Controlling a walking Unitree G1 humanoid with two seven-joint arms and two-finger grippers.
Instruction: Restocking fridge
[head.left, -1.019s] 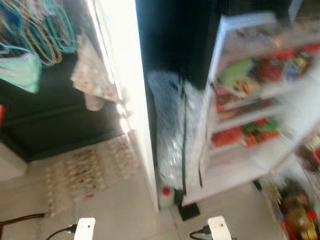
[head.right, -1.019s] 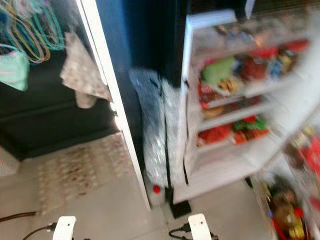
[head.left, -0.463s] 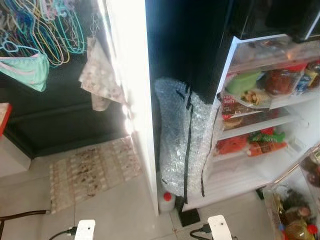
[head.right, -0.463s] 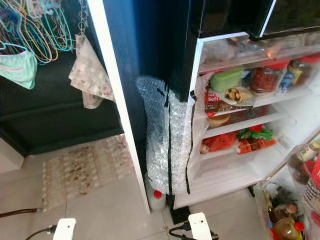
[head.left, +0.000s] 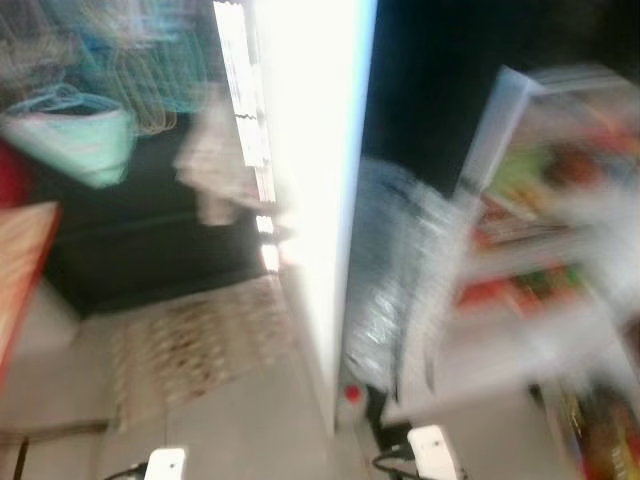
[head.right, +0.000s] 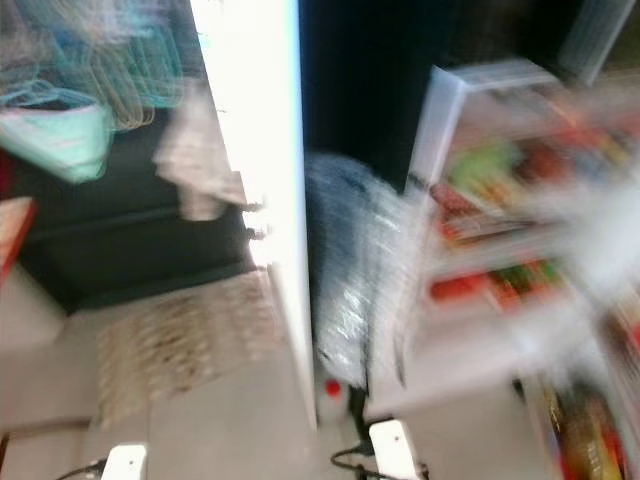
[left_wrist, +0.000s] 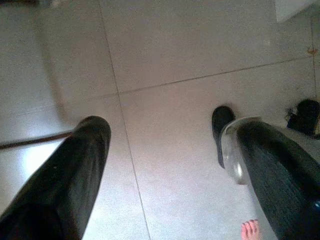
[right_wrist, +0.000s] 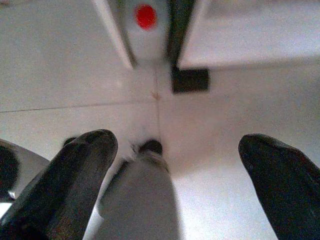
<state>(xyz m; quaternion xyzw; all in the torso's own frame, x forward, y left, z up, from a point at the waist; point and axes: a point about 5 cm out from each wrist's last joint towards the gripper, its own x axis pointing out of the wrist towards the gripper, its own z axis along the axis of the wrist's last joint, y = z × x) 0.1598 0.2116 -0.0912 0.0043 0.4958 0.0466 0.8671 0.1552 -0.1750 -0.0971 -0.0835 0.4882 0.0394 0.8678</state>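
The open fridge (head.left: 540, 250) stands at the right, its white shelves holding blurred red and green food packs. A sheet of bubble wrap (head.left: 395, 280) leans against its dark side. Both arms hang low over the tiled floor. My left gripper (left_wrist: 170, 175) is open above bare tiles with nothing between its fingers. My right gripper (right_wrist: 185, 180) is open too, above the floor near a bottle with a red cap (right_wrist: 146, 16) at the fridge's foot.
A bright white wall edge (head.left: 310, 200) stands left of the fridge. A patterned rug (head.left: 200, 350) lies on the floor at the left, under hangers and a green garment (head.left: 80, 140). A person's toes (left_wrist: 250, 230) show on the tiles. A dark brown bar shows over the floor.
The whole picture has shifted to the right and gone blurred, so the camera is moving. Both arms still hang low with open fingers.
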